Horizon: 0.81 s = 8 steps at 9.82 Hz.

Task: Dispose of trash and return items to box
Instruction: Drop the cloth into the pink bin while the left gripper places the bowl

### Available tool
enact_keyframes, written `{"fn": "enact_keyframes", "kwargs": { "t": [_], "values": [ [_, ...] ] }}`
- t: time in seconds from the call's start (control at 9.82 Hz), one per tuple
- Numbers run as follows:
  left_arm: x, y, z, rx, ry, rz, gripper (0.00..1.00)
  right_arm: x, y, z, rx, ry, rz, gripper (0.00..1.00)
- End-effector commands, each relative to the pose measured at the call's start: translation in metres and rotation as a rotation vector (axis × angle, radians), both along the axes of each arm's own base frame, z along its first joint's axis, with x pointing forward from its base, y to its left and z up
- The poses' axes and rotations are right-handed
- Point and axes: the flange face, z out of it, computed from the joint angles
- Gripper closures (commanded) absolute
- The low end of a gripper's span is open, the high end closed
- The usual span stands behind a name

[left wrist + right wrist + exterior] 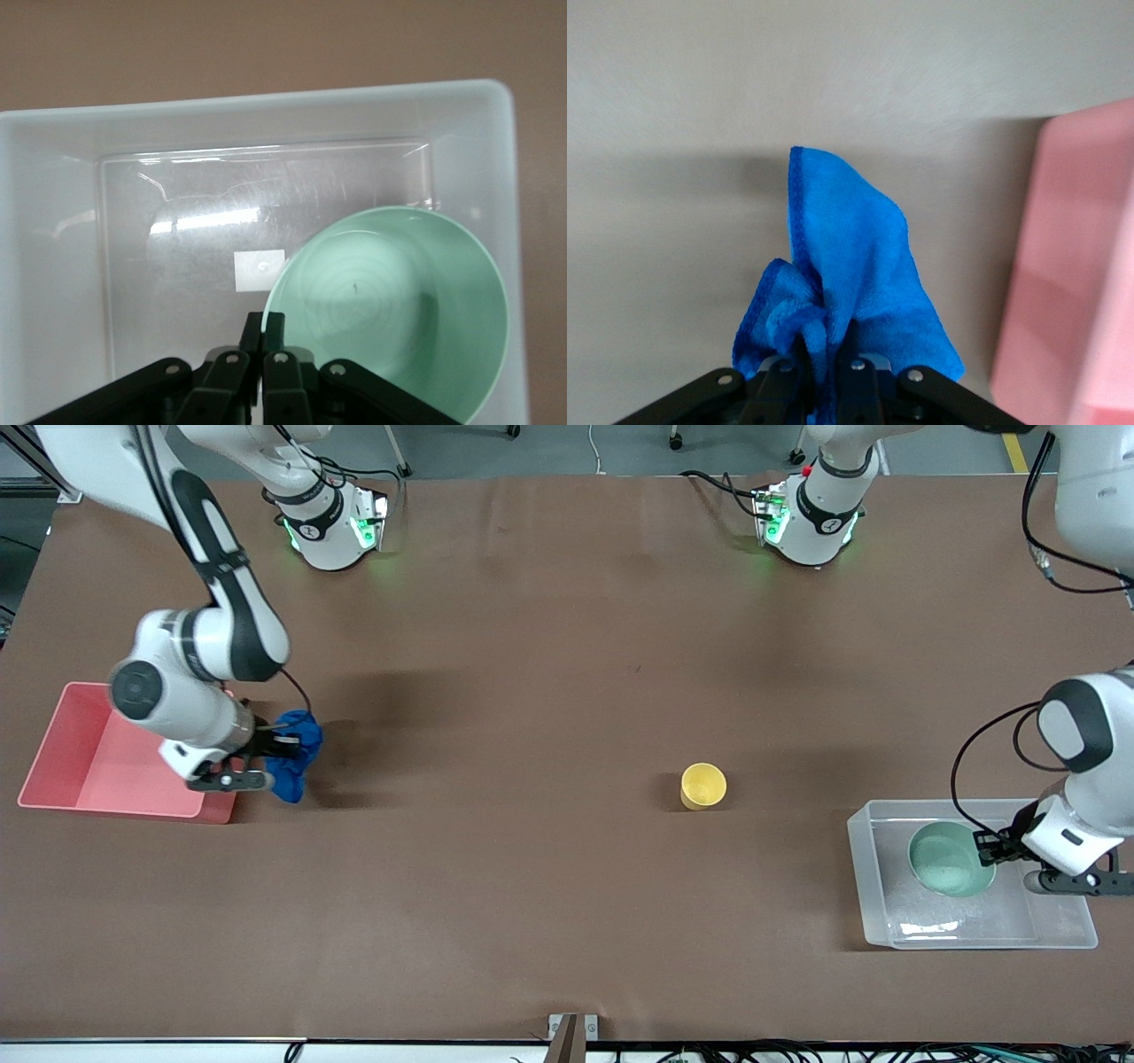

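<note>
My right gripper [276,746] is shut on the blue cloth [296,755], holding it up over the table just beside the pink bin [97,766]; the cloth hangs from its jaws in the right wrist view [846,266]. My left gripper [985,849] is shut on the rim of the mint-green bowl [948,859], holding it up above the clear box [886,921]. In the left wrist view the bowl [399,301] is tilted over the box's bottom with its white sticker [259,269]. The yellow cup [702,786] stands upright alone on the table between the arms.
The pink bin sits at the right arm's end of the table; its edge shows in the right wrist view [1081,266]. The clear box sits at the left arm's end, near the front camera. Brown table surface lies around the cup.
</note>
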Motion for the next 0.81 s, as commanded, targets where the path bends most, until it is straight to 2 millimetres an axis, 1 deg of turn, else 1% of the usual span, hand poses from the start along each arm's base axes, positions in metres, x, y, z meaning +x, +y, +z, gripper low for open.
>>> {"fn": "enact_keyframes", "kwargs": {
  "t": [0.0,0.1,0.2,0.31,0.41,0.51,0.61,0.71],
  "values": [
    [0.011,0.003,-0.056,-0.007,0.055,-0.045,1.0,-0.003,-0.025,0.07,0.009,-0.032,-0.041,0.99],
    [0.009,0.003,-0.066,-0.011,0.068,-0.043,1.0,-0.005,-0.038,0.086,0.007,-0.058,-0.059,0.99],
    [0.007,0.007,-0.078,-0.016,0.084,-0.039,0.99,-0.007,-0.057,0.088,-0.001,-0.062,-0.081,0.99],
    [0.005,0.006,-0.095,-0.023,0.103,-0.032,0.91,-0.012,-0.09,0.083,0.0,-0.055,-0.101,0.99],
    [0.006,0.005,-0.092,-0.023,0.097,-0.029,0.63,-0.017,-0.115,0.079,0.001,-0.048,-0.123,0.98],
    [0.008,0.009,-0.083,-0.021,0.084,-0.021,0.07,-0.023,-0.143,0.069,0.005,-0.037,-0.116,0.98],
    [0.01,0.014,-0.06,-0.015,0.052,-0.016,0.0,-0.029,-0.171,0.05,0.013,-0.012,-0.121,0.98],
    [0.013,0.005,-0.036,-0.018,0.027,-0.011,0.0,-0.031,-0.19,0.032,0.014,-0.013,-0.112,0.97]
  ]
}}
